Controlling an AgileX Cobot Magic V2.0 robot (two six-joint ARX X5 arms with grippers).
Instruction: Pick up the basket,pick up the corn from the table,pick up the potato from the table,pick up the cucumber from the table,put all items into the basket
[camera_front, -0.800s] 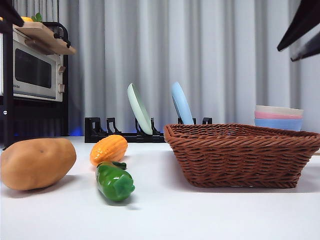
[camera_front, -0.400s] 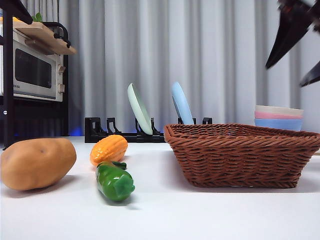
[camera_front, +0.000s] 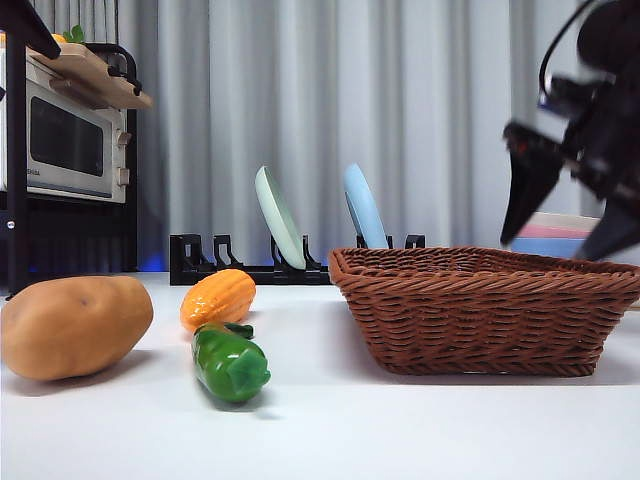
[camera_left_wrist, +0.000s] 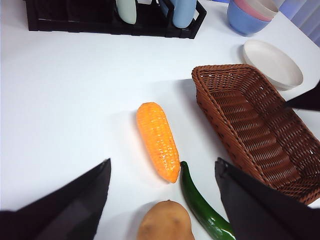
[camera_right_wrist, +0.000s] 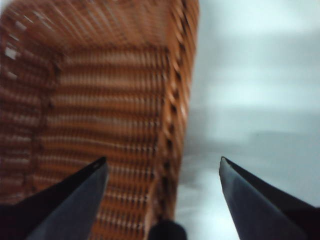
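Observation:
The brown wicker basket (camera_front: 485, 305) stands empty on the right of the white table (camera_front: 330, 430). My right gripper (camera_front: 565, 215) hangs open just above the basket's right rim, its jaws straddling the rim (camera_right_wrist: 172, 125) in the right wrist view. The tan potato (camera_front: 72, 325) lies at the left, the orange corn (camera_front: 217, 298) behind the green cucumber (camera_front: 230, 362). My left gripper (camera_left_wrist: 162, 175) is open, high above the corn (camera_left_wrist: 158, 141), the cucumber (camera_left_wrist: 202, 207) and the potato (camera_left_wrist: 166, 222), with the basket (camera_left_wrist: 255, 125) off to one side.
A black dish rack (camera_front: 250, 262) holds a green and a blue plate at the back. Stacked bowls (camera_left_wrist: 250, 12) and a white plate (camera_left_wrist: 272, 62) sit beyond the basket. A toaster oven on a black shelf (camera_front: 65, 140) stands far left.
My right gripper has come down from the top right corner to just above the basket's right rim. The vegetables, the basket and the left arm have not moved.

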